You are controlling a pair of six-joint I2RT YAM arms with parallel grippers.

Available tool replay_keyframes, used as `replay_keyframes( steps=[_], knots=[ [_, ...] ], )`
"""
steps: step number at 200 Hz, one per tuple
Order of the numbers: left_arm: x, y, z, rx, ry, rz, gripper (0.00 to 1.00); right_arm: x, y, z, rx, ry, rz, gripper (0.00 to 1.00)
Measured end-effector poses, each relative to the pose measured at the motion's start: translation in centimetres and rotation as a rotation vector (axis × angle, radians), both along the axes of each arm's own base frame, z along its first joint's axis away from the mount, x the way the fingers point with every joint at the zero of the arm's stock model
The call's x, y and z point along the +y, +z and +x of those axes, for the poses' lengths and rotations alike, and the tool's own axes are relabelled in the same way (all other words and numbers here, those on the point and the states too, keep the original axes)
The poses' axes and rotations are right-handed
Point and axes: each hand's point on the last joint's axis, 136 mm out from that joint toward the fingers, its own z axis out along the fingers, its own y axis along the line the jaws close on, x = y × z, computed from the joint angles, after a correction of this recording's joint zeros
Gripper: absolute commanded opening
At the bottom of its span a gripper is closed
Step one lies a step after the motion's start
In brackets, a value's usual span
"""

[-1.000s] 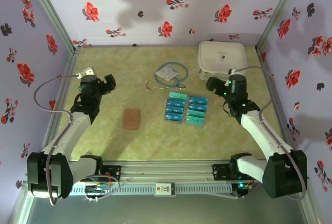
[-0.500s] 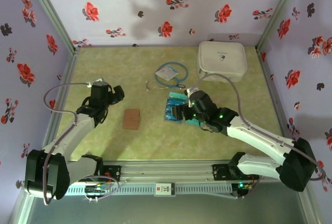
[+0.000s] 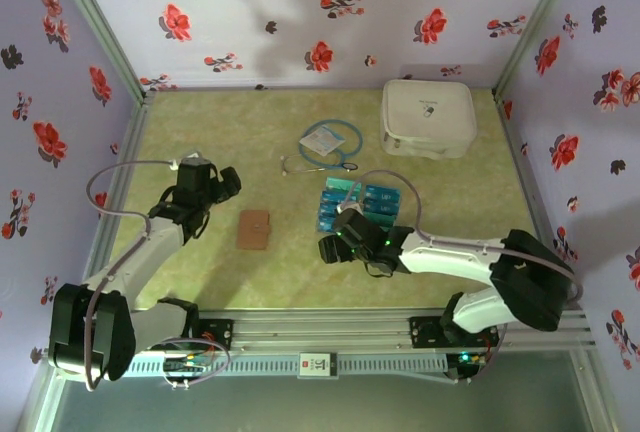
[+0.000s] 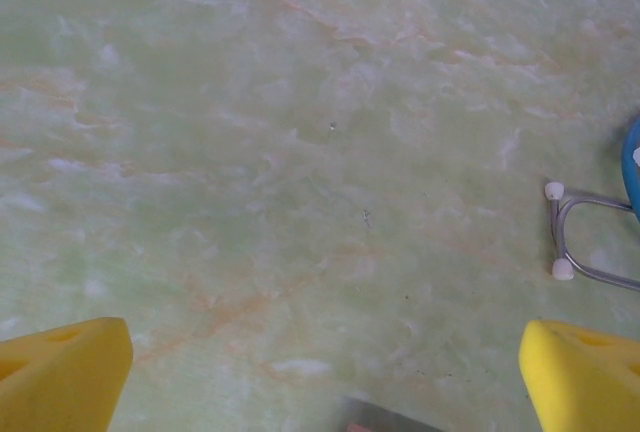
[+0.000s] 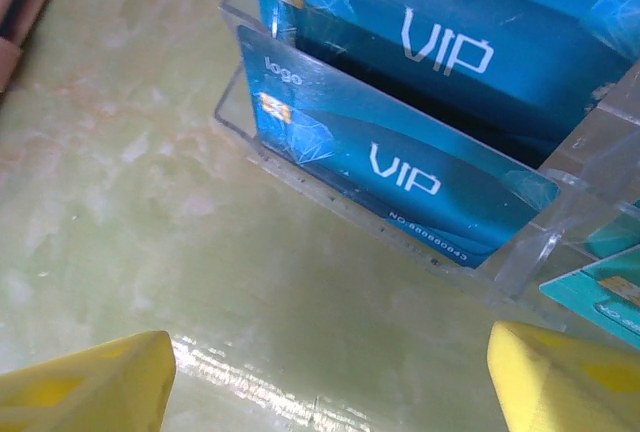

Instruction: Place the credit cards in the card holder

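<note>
The right gripper [image 5: 330, 392] hangs low over the table [image 5: 130, 202], just short of the cards [image 5: 400, 167]. Its yellow fingers [image 5: 90, 387] are spread wide with nothing between them. The blue cards stand slanted in the slots of a clear rack [image 5: 525, 252], and the front one, marked VIP, is the easiest to reach. The step in hand looks like picking up that first card. To do it well, the gripper should ease forward and set its fingers across the card's free edge rather than the plastic walls. It should then pinch the thin faces squarely and draw the card out along the slant of its slot, so the rack does not drag with it. The wallet [image 3: 254, 229] lies flat on the table to the left of the cards, apart from them; it is shut. The left gripper [image 3: 222, 184] hovers near the wallet's far left side, fingers released and empty, well placed to steady it.
</note>
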Motion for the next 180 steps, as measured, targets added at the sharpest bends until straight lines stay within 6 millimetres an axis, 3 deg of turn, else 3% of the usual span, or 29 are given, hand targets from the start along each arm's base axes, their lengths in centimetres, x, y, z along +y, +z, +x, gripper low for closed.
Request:
replay_keyframes(
  steps=[61,120,180],
  knots=[
    [-0.1,-0.3,-0.1,0.017,-0.007,0.004,1.0,0.2,-1.5,0.7,-0.011,-0.023,-0.024,0.84],
    [-0.1,-1.0,-0.1,0.043,-0.007,0.011,1.0,-0.9,-2.5,1.7,-0.036,-0.068,-0.086,0.85],
    [-0.1,-1.0,0.0,0.042,-0.007,0.011,1.0,-2.9,-3.0,4.7,-0.036,-0.174,-0.084,0.85]
  ],
)
